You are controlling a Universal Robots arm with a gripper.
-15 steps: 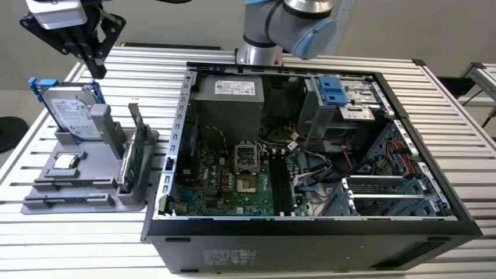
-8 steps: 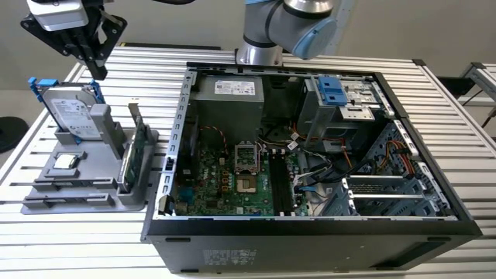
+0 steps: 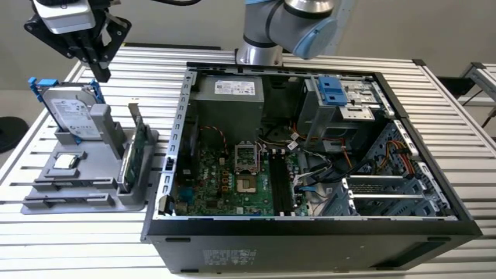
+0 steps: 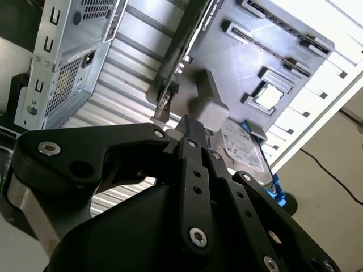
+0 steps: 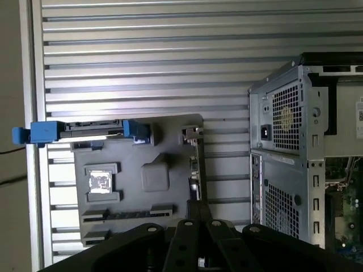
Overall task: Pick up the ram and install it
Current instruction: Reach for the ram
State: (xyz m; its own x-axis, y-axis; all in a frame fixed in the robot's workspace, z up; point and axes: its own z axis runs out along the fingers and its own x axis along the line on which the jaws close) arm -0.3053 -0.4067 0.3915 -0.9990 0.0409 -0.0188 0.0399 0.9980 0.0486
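Hovering gripper [image 3: 101,74] above grey tray [image 3: 85,199], slatted metal table [image 3: 155,64], pale wall [image 3: 178,26]

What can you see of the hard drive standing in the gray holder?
The hard drive is a silver, metal-looking box with a white label on its broad face and blue plastic rails on two opposite sides. It stands upright on edge in a slot of the gray holder, at the exterior view's left of the open computer case. Only the holder touches it; the gripper hangs above, apart.
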